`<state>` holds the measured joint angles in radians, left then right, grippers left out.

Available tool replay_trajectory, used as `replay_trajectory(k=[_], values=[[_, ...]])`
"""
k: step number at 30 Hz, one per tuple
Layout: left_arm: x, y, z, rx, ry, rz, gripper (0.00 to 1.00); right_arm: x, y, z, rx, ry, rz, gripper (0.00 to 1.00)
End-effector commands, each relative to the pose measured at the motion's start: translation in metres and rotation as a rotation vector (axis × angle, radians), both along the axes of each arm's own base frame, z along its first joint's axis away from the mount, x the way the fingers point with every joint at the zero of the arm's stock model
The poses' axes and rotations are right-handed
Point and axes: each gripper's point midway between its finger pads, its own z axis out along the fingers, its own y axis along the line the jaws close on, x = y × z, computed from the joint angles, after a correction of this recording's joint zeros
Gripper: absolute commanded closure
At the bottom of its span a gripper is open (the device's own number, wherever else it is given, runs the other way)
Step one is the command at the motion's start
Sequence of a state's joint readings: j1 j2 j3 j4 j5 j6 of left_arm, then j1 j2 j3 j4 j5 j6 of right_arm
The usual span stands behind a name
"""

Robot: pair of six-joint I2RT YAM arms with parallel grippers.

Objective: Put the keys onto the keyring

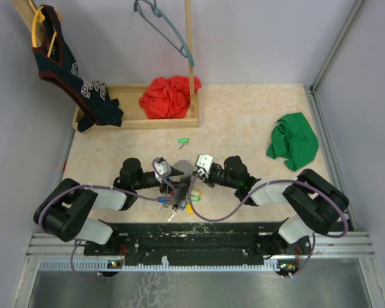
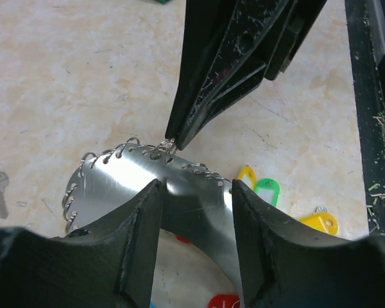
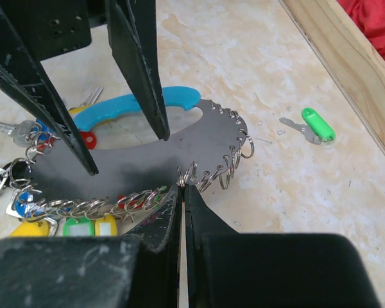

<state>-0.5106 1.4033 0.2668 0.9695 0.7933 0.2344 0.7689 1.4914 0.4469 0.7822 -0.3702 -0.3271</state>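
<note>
Right pincer (image 3: 183, 186): fingers pressed together, pinching one split ring (image 3: 188, 172) on the rim of the keyring (image 3: 135, 160).

Left pincer (image 2: 196, 187): closing on the keyring, one finger on each side of the grey plate. In the left wrist view the plate fills the gap between them.

Keyring position: between my two pincers, just ahead of the arm bases and mid-width on the surface (image 3: 289, 186). The light-blue section (image 3: 115, 109) is on the side away from the right pincer. Small wire rings line the rim.

Keys (image 3: 77, 226): a cluster with yellow, green, red and blue tags hangs from the rim rings, bunched at one end.

Farther out, a green-tagged key (image 3: 314, 123) lies alone on the surface, well apart from the keyring.

Beyond it is a wooden tray (image 1: 155, 121) holding a red cloth (image 1: 169, 96). A green cloth (image 1: 293, 141) lies to the right.

At the back hang a hanger (image 1: 167, 27) and a dark garment (image 1: 70, 74).
</note>
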Motion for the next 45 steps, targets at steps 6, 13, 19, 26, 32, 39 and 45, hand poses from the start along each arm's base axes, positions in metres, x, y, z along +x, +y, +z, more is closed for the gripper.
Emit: replay_trajectory(k=[6, 13, 19, 26, 32, 39, 45], values=[[0.007, -0.015, 0.004, -0.013, -0.102, -0.099, 0.59, 0.003, 0.013, 0.046, 0.091, -0.114, 0.065, 1.00], [0.015, -0.016, -0.001, 0.007, -0.091, -0.081, 0.63, 0.000, 0.015, 0.049, 0.100, -0.111, 0.083, 1.00], [0.012, -0.019, -0.002, 0.003, -0.072, -0.114, 0.68, -0.001, 0.017, 0.051, 0.113, -0.108, 0.092, 1.00], [0.008, -0.021, -0.007, 0.005, -0.037, -0.142, 0.77, 0.001, 0.016, 0.052, 0.119, -0.111, 0.080, 1.00], [0.010, -0.021, -0.007, 0.019, -0.035, -0.134, 0.66, -0.001, 0.016, 0.052, 0.115, -0.112, 0.086, 1.00], [0.013, -0.010, -0.002, 0.097, -0.119, -0.105, 0.63, 0.001, 0.009, 0.046, 0.068, -0.134, 0.086, 1.00], [0.020, -0.008, 0.006, 0.125, -0.166, -0.109, 0.63, -0.001, 0.010, 0.044, 0.025, -0.140, 0.126, 1.00]])
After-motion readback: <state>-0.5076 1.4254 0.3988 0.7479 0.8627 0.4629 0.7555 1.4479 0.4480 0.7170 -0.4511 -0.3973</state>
